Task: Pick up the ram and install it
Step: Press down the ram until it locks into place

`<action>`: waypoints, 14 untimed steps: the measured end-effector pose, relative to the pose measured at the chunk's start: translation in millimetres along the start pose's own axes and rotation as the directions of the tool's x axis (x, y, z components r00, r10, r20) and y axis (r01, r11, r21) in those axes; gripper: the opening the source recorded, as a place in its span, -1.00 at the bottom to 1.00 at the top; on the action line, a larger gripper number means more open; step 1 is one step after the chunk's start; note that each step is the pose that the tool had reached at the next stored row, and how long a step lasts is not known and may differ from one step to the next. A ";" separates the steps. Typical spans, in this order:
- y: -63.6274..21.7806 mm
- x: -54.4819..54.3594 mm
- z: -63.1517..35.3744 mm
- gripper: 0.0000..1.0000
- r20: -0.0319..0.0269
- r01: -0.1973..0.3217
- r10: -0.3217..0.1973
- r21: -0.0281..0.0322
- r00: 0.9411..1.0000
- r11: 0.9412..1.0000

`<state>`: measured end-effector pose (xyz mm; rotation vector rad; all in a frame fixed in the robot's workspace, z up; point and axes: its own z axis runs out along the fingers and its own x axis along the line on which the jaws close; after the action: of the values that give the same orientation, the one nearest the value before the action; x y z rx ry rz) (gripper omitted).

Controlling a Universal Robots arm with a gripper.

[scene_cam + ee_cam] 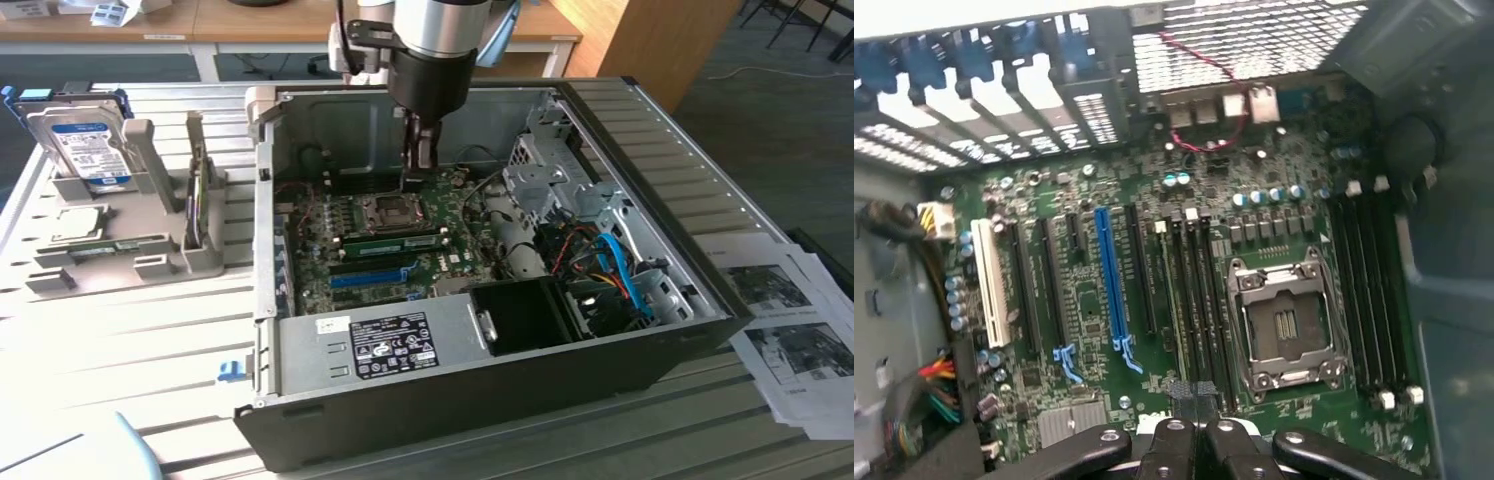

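While fingers [422, 160] pinched together, ram [395, 240] sits below, apart.

The exterior view looks down from high up at the open computer case [507, 290]. The wrist view looks down close inside. Both see the green board [1154, 300].

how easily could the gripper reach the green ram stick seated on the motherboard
Probably easily: the gripper hangs inside the open case above the board, and the ram stick beside the cpu socket is uncovered. Its jaws are shut.
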<state>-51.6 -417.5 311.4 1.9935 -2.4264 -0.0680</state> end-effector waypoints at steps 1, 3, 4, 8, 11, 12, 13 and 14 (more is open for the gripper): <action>0.0 0.0 0.0 -0.81 0.001 -0.019 0.019 0.000 1.000 1.000; 0.0 0.0 0.1 -0.81 0.002 -0.055 0.055 0.001 0.998 0.998; 0.0 0.0 0.1 -0.81 0.003 -0.073 0.073 0.002 0.997 0.997; 0.0 0.0 0.2 -0.81 0.005 -0.144 0.144 0.004 0.990 0.990; 0.0 0.0 0.3 -0.81 0.007 -0.196 0.196 0.005 0.981 0.981; 0.0 0.0 0.3 -0.81 0.008 -0.213 0.213 0.005 0.977 0.977; 0.0 0.0 0.4 -0.81 0.009 -0.232 0.232 0.005 0.973 0.973; 0.0 0.0 0.4 -0.81 0.009 -0.250 0.250 0.006 0.968 0.968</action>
<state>-51.6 -417.5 311.0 1.6750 -2.6627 -0.0677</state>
